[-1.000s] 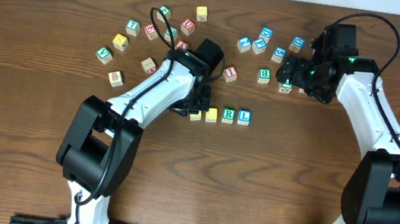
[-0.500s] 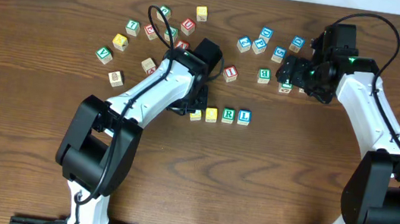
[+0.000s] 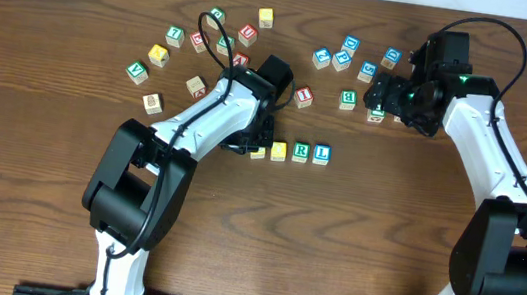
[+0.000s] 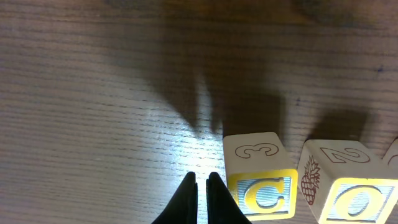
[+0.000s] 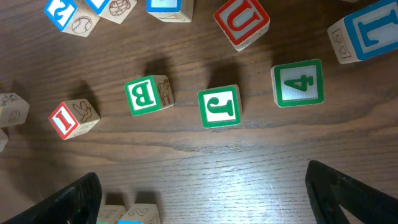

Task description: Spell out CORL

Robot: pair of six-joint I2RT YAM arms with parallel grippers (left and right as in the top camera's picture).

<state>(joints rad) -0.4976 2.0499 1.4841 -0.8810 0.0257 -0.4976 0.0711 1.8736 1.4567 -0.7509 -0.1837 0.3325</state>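
Four blocks stand in a row on the wooden table: yellow C [image 3: 258,152], yellow O [image 3: 279,150], green R [image 3: 301,152] and blue L [image 3: 321,154]. My left gripper [image 3: 246,146] is low at the row's left end. In the left wrist view its fingers [image 4: 200,186] are shut and empty, just left of the C block [image 4: 258,186], with the O block [image 4: 348,190] beyond. My right gripper [image 3: 383,94] hovers open and empty over the loose blocks at the back right; its fingers [image 5: 205,199] are spread wide.
Loose letter and number blocks lie scattered across the back of the table [image 3: 432,249]. The right wrist view shows a red I [image 5: 74,118], green B [image 5: 146,95], green J [image 5: 219,106], green 4 [image 5: 297,83] and red U [image 5: 241,18].
The left arm's lower links have shifted slightly right; its gripper stays beside the C block. The right arm and the blocks have not moved.
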